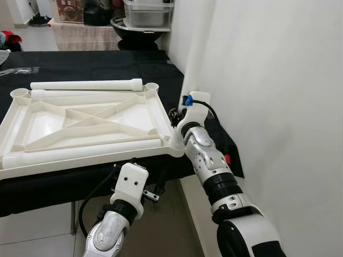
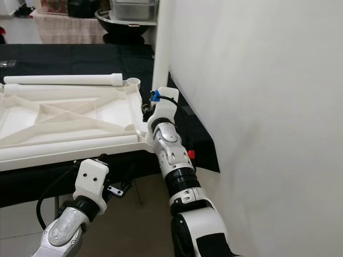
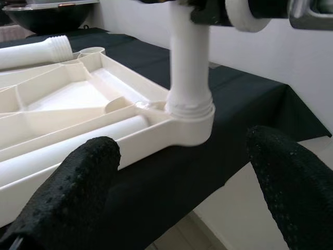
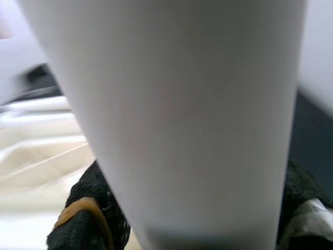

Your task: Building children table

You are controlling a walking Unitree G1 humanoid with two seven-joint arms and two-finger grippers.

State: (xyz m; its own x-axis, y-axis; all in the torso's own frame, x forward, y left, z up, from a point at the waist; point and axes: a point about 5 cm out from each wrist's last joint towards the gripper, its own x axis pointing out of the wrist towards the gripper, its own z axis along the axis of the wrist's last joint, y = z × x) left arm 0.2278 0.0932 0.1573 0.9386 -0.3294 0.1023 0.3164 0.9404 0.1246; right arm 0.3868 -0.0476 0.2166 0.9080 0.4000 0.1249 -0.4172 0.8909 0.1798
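My right gripper (image 4: 187, 208) clamps the light, stiff, slick plastic leg (image 3: 188, 62) standing in the corner socket (image 3: 191, 125) of the upturned tabletop (image 1: 80, 120), best gripped low, while my left gripper (image 3: 182, 172) waits wide open.

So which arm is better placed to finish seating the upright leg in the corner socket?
Right. The right gripper is clamped on the upright table leg standing in the tabletop's corner socket; the left gripper hangs open below the table edge.
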